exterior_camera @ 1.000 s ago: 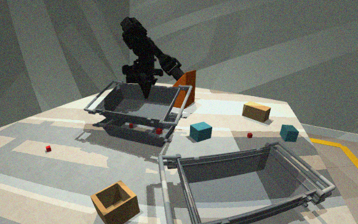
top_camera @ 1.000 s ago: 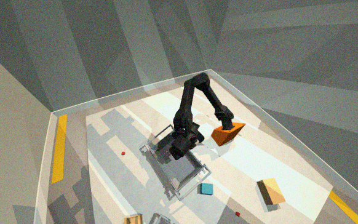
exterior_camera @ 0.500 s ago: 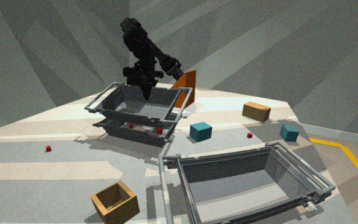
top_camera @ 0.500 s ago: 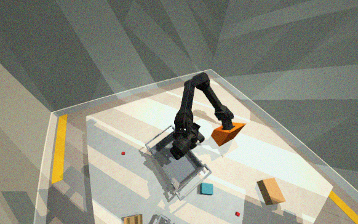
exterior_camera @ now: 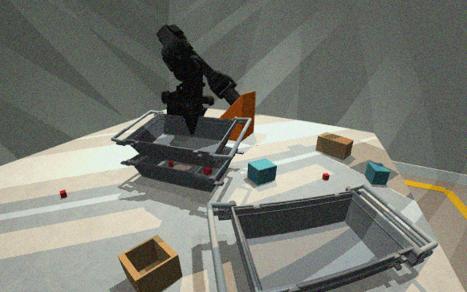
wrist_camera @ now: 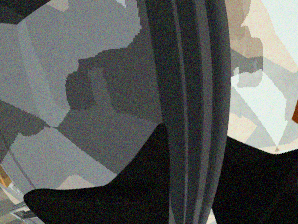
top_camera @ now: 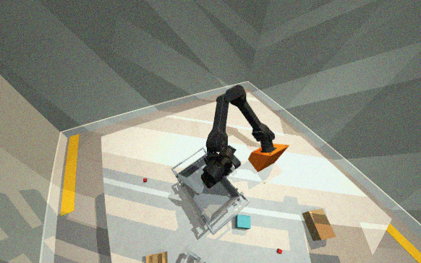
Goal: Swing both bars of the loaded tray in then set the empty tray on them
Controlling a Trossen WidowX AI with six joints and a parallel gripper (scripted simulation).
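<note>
Streaking tabletop (top_camera: 137, 202) (exterior_camera: 80, 241) (wrist_camera: 240, 122) and walls (top_camera: 119, 54) (exterior_camera: 321, 68), pale light (top_camera: 163, 144) (exterior_camera: 297, 130) (wrist_camera: 262, 100)

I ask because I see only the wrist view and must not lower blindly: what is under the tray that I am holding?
Observer: A lower tray, with two red blocks visible inside it.

Operator: Thank you. Does any other object stand close to this lower tray?

Observer: Yes, a teal box, just to its right in the exterior view.

Operator: And is there one more tray?

Observer: Yes, a third tray stands nearer the exterior camera.
</note>
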